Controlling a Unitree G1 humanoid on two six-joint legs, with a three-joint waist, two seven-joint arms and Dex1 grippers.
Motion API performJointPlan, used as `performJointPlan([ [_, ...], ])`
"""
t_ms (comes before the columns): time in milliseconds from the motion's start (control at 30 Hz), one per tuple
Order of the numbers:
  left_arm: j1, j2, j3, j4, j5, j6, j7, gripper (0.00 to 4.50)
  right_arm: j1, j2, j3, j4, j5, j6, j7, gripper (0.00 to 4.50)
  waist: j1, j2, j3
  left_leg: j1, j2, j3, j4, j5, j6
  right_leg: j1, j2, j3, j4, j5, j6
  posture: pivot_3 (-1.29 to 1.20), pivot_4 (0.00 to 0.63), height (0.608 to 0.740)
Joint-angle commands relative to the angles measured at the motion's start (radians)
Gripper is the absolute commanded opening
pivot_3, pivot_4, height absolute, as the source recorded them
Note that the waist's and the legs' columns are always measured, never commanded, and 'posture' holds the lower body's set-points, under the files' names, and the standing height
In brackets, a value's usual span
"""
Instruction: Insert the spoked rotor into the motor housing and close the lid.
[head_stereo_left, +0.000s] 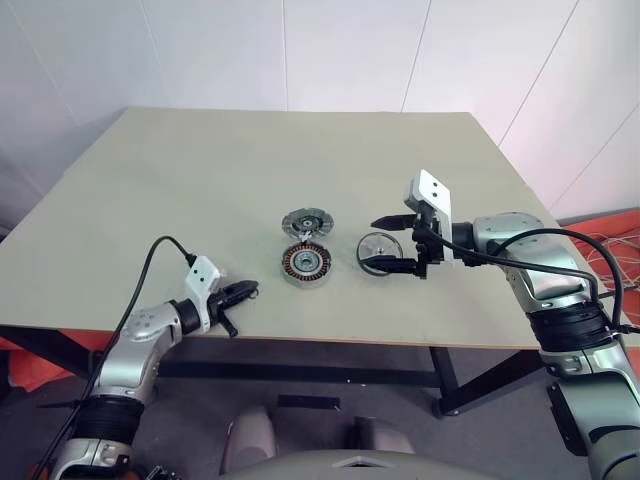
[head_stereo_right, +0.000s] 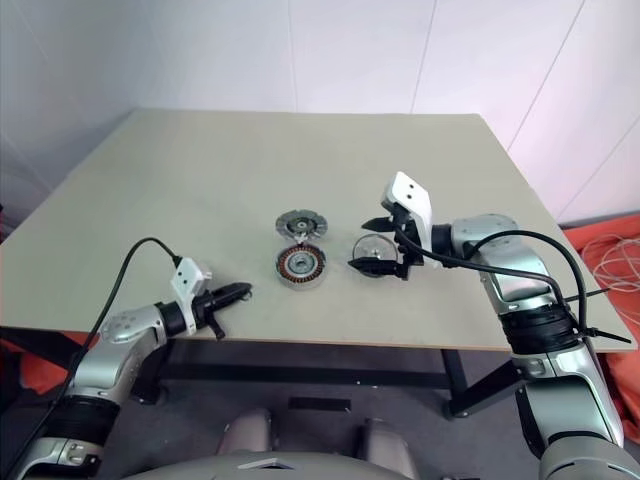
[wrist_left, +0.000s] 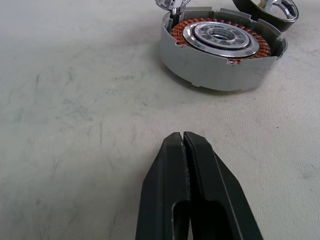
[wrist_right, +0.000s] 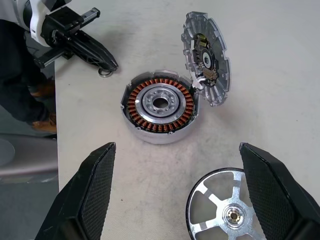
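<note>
**Copper windings exposed, rotor lying beside the drum**

Copper-coloured windings ring the silver centre of the motor housing (wrist_right: 160, 106), which sits open on the pale table (head_stereo_left: 200, 180), roughly midway between the two arms. Its grey wall shows plainly in the left wrist view, with a notch cut into the rim. The lid (wrist_right: 207, 59), a see-through segmented disc with a dark centre, stands tilted up at the far edge of the housing, touching the rim there and leaning away from the drum, its inner face turned toward the right wrist camera.

The spoked rotor (wrist_right: 227, 207) lies flat on the table just beside the housing, on the robot's right side, apart from it. Its shiny face, cut-outs and central hub are up.

The right gripper (head_stereo_left: 394, 243) hangs over the rotor with its two black fingers (wrist_right: 87, 192) spread wide, one on either side of the disc as seen from the wrist; whether either finger touches the rotor cannot be told. Nothing is clamped between them.

The left gripper (head_stereo_left: 240, 293) rests low near the front edge of the table, well apart from the housing and pointing toward it. Its fingers (wrist_left: 170, 190) are pressed together with nothing between them. A tiny thin metal ring (wrist_right: 104, 73) lies on the table right at its fingertips.
</note>
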Motion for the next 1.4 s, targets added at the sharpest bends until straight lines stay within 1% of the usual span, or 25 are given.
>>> performJointPlan([
  [33, 0.0, 0.012, 0.007, -0.039, -0.015, 0.015, -0.005, 0.06, -0.013, -0.012, -0.034, -0.005, 0.023, -0.021, -0.003, 4.5, 0.0, 0.0, 0.0, 0.0, 0.0, 0.0, 0.0, 0.0, 0.0, 0.0, 0.0, 0.0, 0.0, 0.0, 0.0, 0.0, 0.0, 0.74],
  [267, -0.03, 0.028, 0.013, -0.091, -0.028, 0.046, -0.008, 0.06, -0.003, -0.021, -0.039, 0.0, 0.02, -0.03, -0.007, 4.5, 0.001, 0.0, 0.0, 0.0, 0.0, 0.0, 0.0, 0.0, 0.0, 0.0, 0.0, 0.0, 0.0, 0.0, 0.0, 0.0, 0.0, 0.74],
  [400, -0.062, 0.031, 0.016, -0.144, -0.058, 0.097, -0.011, 0.06, 0.001, -0.027, -0.043, 0.002, 0.021, -0.033, -0.008, 4.5, 0.001, 0.0, 0.0, 0.0, 0.0, 0.0, 0.0, 0.0, 0.0, 0.0, 0.0, 0.0, 0.0, 0.0, 0.0, 0.0, 0.0, 0.74],
  [600, -0.108, 0.025, -0.004, -0.186, -0.077, 0.14, -0.014, 0.06, 0.004, -0.033, -0.042, 0.007, 0.022, -0.039, -0.01, 4.5, 0.0, 0.0, 0.0, 0.0, 0.0, 0.0, 0.0, 0.0, 0.0, 0.0, 0.0, 0.0, 0.0, 0.0, 0.0, 0.0, 0.0, 0.74],
  [833, -0.172, -0.019, -0.078, -0.278, -0.079, 0.247, 0.03, 0.06, 0.017, -0.041, -0.047, 0.003, 0.024, -0.04, -0.016, 4.5, 0.003, 0.0, 0.0, -0.001, 0.0, 0.0, 0.0, 0.0, 0.0, 0.0, 0.0, 0.0, 0.0, 0.0, 0.0, 0.0, 0.0, 0.74],
  [1000, -0.229, -0.057, -0.101, -0.299, -0.092, 0.297, 0.061, 0.06, 0.03, -0.051, -0.049, -0.005, 0.027, -0.036, -0.016, 4.5, 0.003, 0.0, 0.0, -0.001, 0.0, 0.0, 0.0, 0.0, 0.0, 0.0, 0.0, 0.0, 0.0, 0.0, 0.0, 0.0, 0.0, 0.74],
  [1133, -0.255, -0.083, -0.113, -0.282, -0.088, 0.311, 0.072, 0.06, 0.03, -0.054, -0.046, -0.004, 0.026, -0.035, -0.019, 4.5, 0.002, 0.0, 0.0, -0.001, 0.0, 0.0, 0.0, 0.0, 0.0, 0.0, 0.0, 0.0, 0.0, 0.0, 0.0, 0.0, 0.0, 0.74],
  [1233, -0.238, -0.082, -0.106, -0.288, -0.1, 0.315, 0.07, 0.06, 0.031, -0.056, -0.048, -0.005, 0.026, -0.035, -0.022, 4.5, 0.0, 0.0, 0.0, -0.001, 0.0, 0.0, 0.0, 0.0, 0.0, -0.001, 0.0, 0.0, 0.0, 0.0, 0.0, 0.0, 0.0, 0.74],
  [1400, -0.181, -0.084, -0.029, -0.287, -0.142, 0.312, 0.098, 0.06, 0.039, -0.06, -0.051, -0.003, 0.025, -0.037, -0.025, 4.5, 0.0, 0.0, 0.0, -0.002, 0.0, 0.0, 0.0, 0.0, 0.001, -0.001, 0.0, 0.0, 0.0, 0.0, 0.0, 0.0, 0.0, 0.74],
])
